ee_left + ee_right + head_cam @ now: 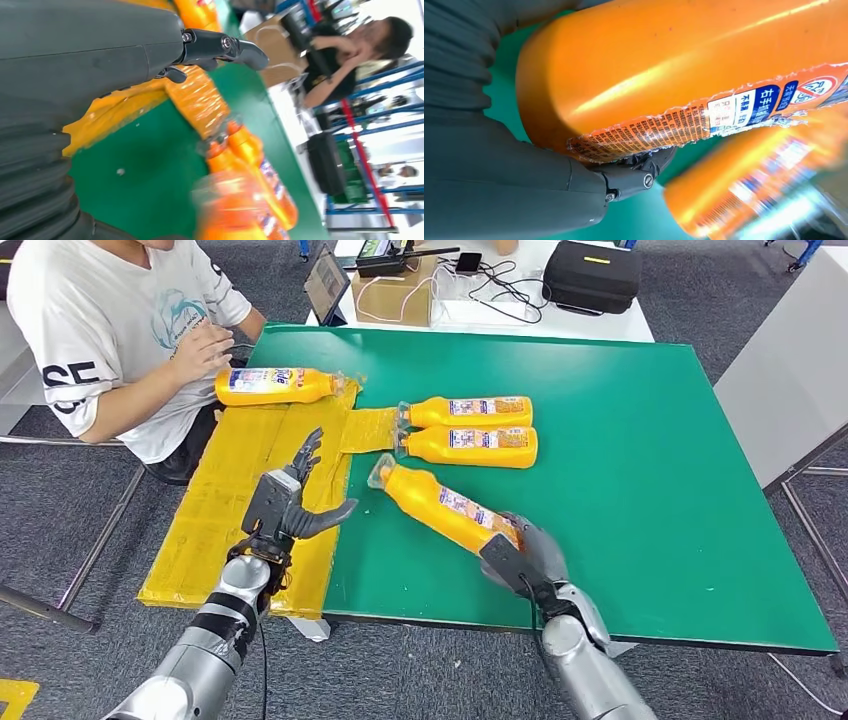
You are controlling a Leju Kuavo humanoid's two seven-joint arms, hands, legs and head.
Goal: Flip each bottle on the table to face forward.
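Observation:
Several orange bottles with clear caps lie on the green table (640,460). My right hand (525,558) grips the base of the nearest bottle (445,506), which lies aslant with its cap toward the yellow sheet; up close its orange body (664,65) shows a label edge against my fingers (634,172). Two more bottles (470,412) (470,445) lie side by side beyond it, caps pointing left. A fourth bottle (275,386) rests at the far left on the yellow sheet (230,490). My left hand (290,502) hovers open over that sheet, fingers (220,47) spread.
A person in a white shirt (110,320) sits at the table's far left corner, a hand (200,352) near the fourth bottle. A white desk (520,300) with a cardboard box, cables and a black case stands behind. The right half of the table is bare.

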